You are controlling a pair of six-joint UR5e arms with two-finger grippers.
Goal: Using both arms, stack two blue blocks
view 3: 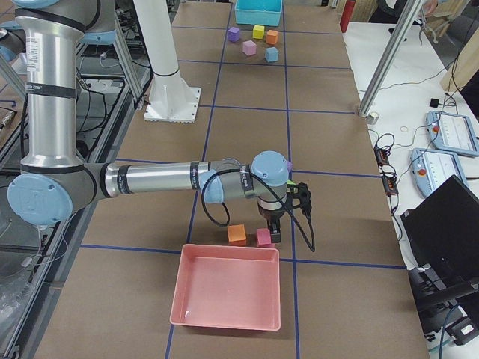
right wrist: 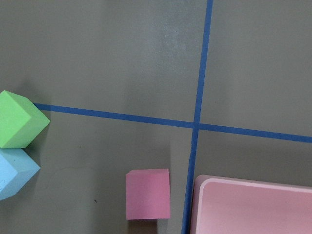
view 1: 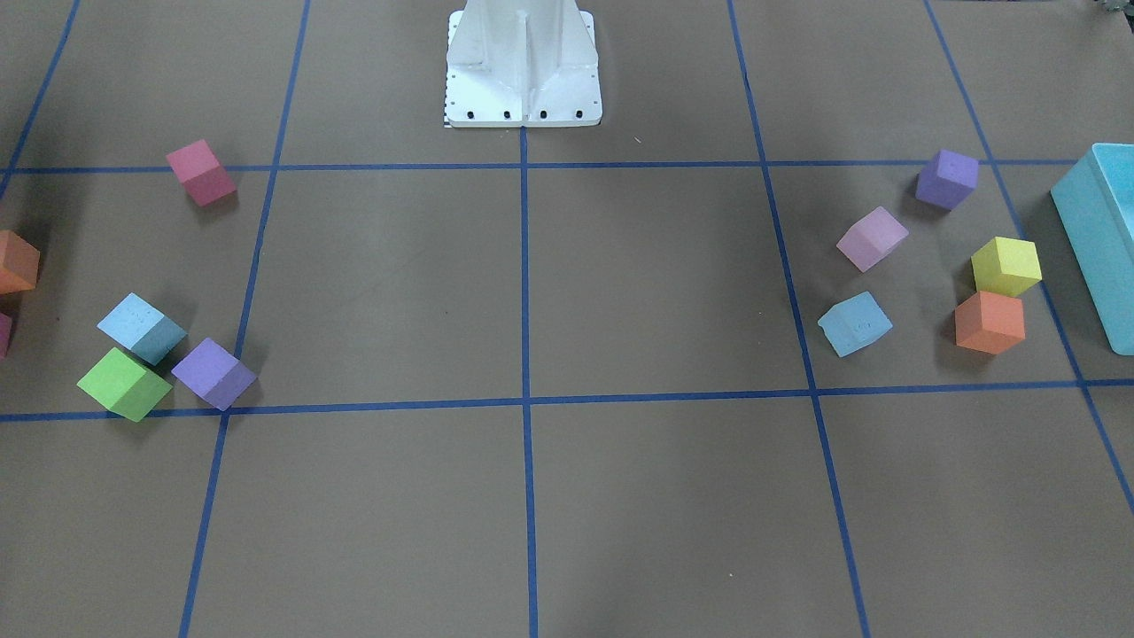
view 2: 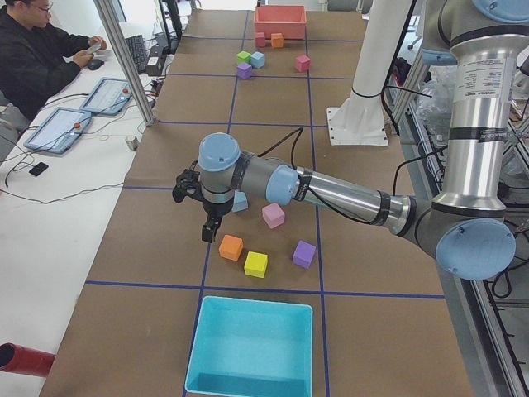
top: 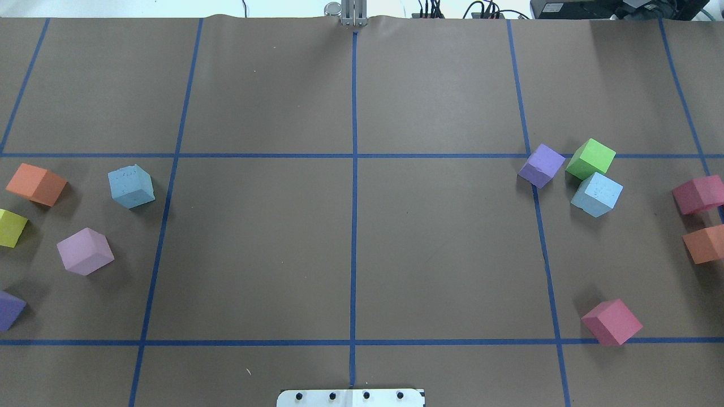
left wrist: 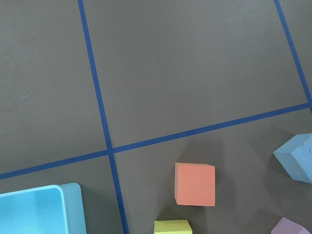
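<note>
One blue block [view 1: 855, 323] lies on the table on the robot's left side, also seen in the overhead view [top: 131, 186] and at the left wrist view's right edge [left wrist: 297, 158]. The other blue block [view 1: 142, 328] lies on the right side beside a green and a purple cube, also in the overhead view [top: 597, 194] and the right wrist view [right wrist: 14, 178]. My left gripper [view 2: 207, 231] shows only in the exterior left view, high above the table. My right gripper [view 3: 273, 233] shows only in the exterior right view, also high above the table. I cannot tell whether either is open.
A turquoise bin [view 1: 1099, 239] stands at the table's left end and a pink bin [view 3: 228, 288] at its right end. Orange [view 1: 990, 322], yellow [view 1: 1005, 266], lilac [view 1: 873, 237] and purple [view 1: 946, 179] cubes lie near the left blue block. The white pedestal [view 1: 523, 71] stands at the robot's side.
</note>
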